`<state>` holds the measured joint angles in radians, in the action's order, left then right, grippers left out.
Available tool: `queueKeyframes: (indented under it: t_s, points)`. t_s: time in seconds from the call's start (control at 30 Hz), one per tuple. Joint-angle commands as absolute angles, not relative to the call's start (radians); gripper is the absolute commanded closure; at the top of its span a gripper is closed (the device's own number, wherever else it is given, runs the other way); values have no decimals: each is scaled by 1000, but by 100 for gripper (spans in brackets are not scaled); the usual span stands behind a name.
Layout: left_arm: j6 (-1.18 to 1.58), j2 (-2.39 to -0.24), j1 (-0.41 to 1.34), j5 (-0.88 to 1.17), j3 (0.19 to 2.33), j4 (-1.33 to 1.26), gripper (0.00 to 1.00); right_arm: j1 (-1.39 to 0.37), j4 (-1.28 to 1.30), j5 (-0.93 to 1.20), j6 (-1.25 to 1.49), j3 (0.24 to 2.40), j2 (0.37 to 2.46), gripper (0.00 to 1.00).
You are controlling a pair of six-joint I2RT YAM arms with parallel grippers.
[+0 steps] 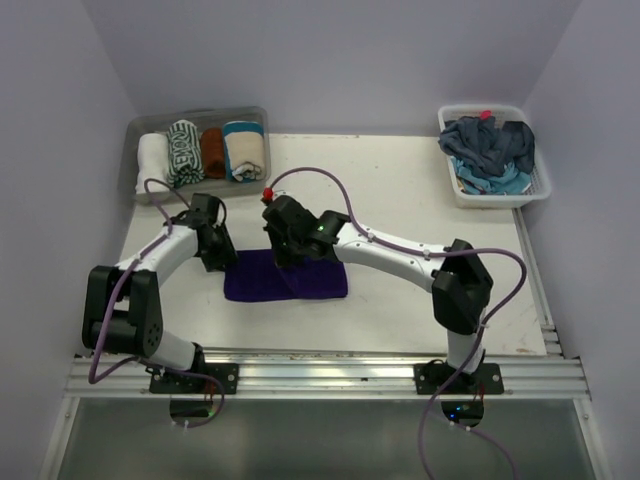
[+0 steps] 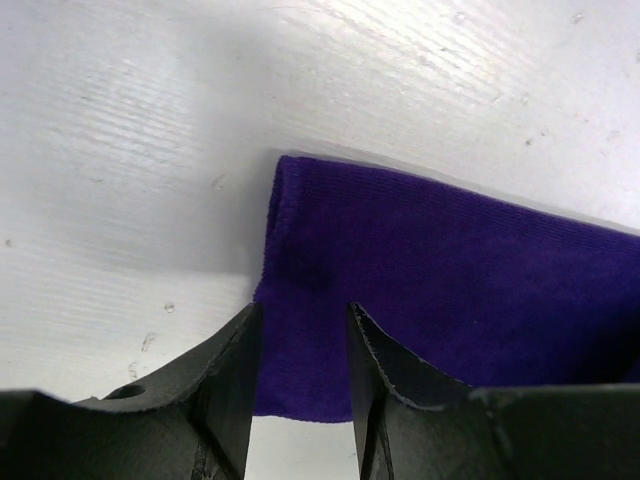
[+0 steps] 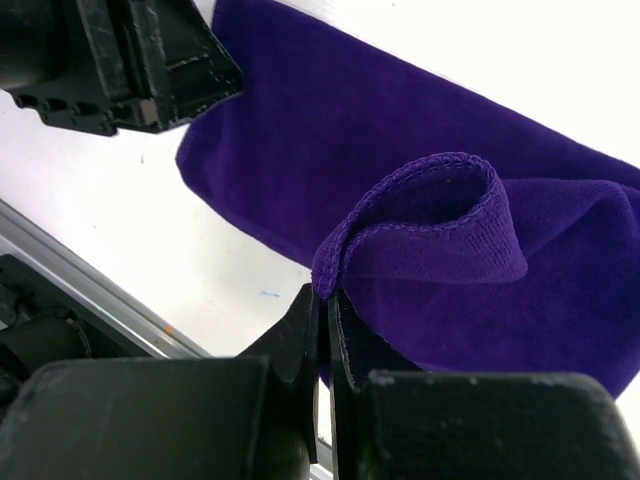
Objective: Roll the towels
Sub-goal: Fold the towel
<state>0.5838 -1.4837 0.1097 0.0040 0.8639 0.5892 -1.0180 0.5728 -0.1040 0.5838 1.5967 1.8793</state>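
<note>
While the right hand (image 3: 326,300) pinches a lifted edge of the purple towel (image 1: 255,282), the left hand (image 2: 300,325) sits half open at its 9 o'clock end. It lies on the bench (image 1: 400,190), long side 9 to 3.

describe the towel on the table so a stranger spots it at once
On the white table, look just left of centre. The deep purple towel lies there, one edge pinched up by the right end effector. It is the only towel outside the clear tub and the white basket.
</note>
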Motion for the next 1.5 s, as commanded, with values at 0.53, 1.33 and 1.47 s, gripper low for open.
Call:
queueKeyframes:
  t_s: [0.53, 1.33, 1.47]
  points:
    - [595, -1496, 35, 46, 784, 537, 61, -1071, 563, -41, 587, 1910, 2141, 100]
    - [614, -1434, 35, 8, 785, 584, 60, -1091, 594, -5, 598, 2143, 2370, 89]
    - [627, -1404, 23, -31, 836, 659, 54, -1089, 606, -18, 588, 2143, 2353, 46]
